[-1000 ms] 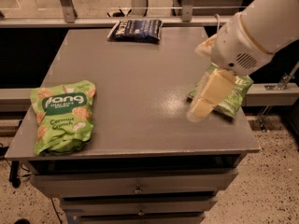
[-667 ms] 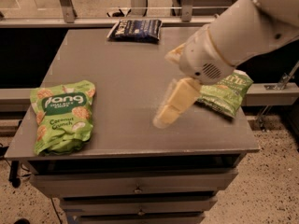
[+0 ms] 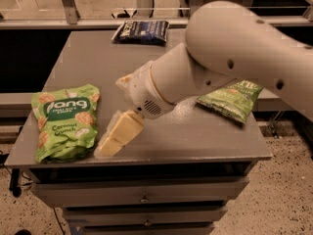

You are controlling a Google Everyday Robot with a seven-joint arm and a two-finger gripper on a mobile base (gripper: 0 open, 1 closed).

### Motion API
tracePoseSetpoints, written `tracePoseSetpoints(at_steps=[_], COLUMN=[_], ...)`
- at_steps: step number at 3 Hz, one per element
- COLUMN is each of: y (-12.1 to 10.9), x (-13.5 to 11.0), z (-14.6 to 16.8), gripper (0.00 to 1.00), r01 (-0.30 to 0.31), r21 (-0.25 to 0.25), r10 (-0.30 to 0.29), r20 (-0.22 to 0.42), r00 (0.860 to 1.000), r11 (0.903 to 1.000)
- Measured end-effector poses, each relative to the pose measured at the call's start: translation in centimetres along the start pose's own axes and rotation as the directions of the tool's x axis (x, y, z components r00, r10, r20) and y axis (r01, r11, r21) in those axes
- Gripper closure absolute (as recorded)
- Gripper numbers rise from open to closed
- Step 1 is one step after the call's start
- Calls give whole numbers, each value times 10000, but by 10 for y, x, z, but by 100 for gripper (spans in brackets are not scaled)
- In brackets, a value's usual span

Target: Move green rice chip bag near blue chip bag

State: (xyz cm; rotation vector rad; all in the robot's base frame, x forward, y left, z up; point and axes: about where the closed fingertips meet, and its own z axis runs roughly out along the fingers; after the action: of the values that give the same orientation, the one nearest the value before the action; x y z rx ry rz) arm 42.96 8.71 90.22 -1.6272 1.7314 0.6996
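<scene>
The green rice chip bag [image 3: 66,121] lies flat at the front left of the grey table [image 3: 195,131], label up, reading "Coconut Crunch". The blue chip bag [image 3: 142,32] lies flat at the table's far edge, near the middle. My gripper [image 3: 117,136] hangs from the white arm just right of the green rice chip bag, low over the table near its front edge, pointing down and left toward the bag's right side. It holds nothing that I can see.
A smaller, darker green chip bag [image 3: 230,98] lies at the right side of the table, partly behind my arm [image 3: 234,53]. Drawers [image 3: 142,199] sit below the tabletop. Metal rails run behind the table's far edge.
My arm has swung left across the table, from over the darker green bag at the right to just beside the green rice chip bag. The bags have not moved.
</scene>
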Motion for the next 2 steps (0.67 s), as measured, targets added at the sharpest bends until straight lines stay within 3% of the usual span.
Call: tracePoseSetpoints(at_steps=[1,2], y=[13,14], x=[-23,-42], z=[52,86], gripper=[0,0], r01=[265,613], r21=[-336,-337], r10=[-241,-567], r20=[721,1223], r00=[9971,9909], r11=[9991,9975])
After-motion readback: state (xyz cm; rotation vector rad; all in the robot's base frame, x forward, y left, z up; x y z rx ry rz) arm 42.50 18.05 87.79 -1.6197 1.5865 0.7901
